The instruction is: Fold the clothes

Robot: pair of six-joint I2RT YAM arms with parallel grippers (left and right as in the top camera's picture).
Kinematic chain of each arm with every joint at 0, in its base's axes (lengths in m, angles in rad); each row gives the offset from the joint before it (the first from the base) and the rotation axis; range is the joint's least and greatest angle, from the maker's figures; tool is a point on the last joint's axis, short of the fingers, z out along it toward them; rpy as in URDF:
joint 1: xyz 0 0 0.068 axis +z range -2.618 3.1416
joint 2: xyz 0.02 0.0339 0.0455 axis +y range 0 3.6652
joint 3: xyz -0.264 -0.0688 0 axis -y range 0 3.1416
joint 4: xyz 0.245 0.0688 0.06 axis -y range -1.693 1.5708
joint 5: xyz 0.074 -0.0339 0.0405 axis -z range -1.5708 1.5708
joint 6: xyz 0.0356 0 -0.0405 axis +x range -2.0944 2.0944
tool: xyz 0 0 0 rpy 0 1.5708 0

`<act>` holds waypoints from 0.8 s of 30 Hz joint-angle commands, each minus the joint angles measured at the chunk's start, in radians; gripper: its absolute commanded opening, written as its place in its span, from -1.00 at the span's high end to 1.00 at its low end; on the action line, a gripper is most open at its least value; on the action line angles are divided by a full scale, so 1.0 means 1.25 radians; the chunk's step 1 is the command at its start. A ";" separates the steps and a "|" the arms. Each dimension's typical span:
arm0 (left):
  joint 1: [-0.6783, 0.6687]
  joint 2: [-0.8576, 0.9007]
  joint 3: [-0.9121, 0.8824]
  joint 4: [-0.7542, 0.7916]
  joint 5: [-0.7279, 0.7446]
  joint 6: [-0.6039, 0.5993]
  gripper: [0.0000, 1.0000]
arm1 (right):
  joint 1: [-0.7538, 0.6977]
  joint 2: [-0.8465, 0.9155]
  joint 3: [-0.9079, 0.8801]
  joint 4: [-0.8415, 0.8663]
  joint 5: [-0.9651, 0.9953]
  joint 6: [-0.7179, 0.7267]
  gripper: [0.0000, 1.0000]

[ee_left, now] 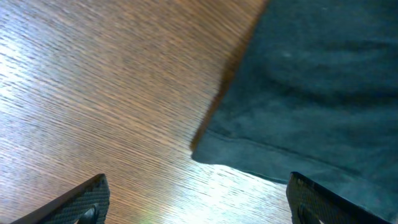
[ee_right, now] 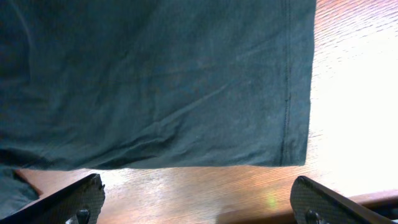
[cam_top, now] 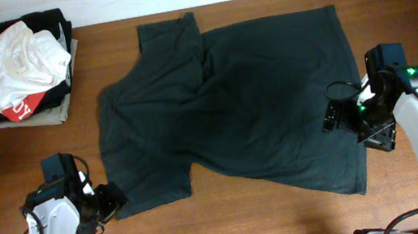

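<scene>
Here the T-shirt is spread on the tabletop. The left hand and the right hand are held apart.

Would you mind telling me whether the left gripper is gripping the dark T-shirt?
No, the left gripper stands wide open, and the T-shirt corner lies loose on the table, unpinched.

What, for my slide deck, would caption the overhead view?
Dark T-shirt lies rumpled on the table, left hand and right hand open at its edges.
</scene>
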 commanded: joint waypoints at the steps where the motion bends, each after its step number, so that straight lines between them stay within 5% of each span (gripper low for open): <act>1: -0.002 0.041 -0.006 0.007 -0.035 -0.020 -0.81 | 0.006 -0.014 -0.003 0.002 0.025 0.006 -0.98; 24: -0.002 0.197 -0.006 0.065 -0.020 -0.019 -0.70 | 0.006 -0.014 -0.003 0.015 0.029 0.020 -0.97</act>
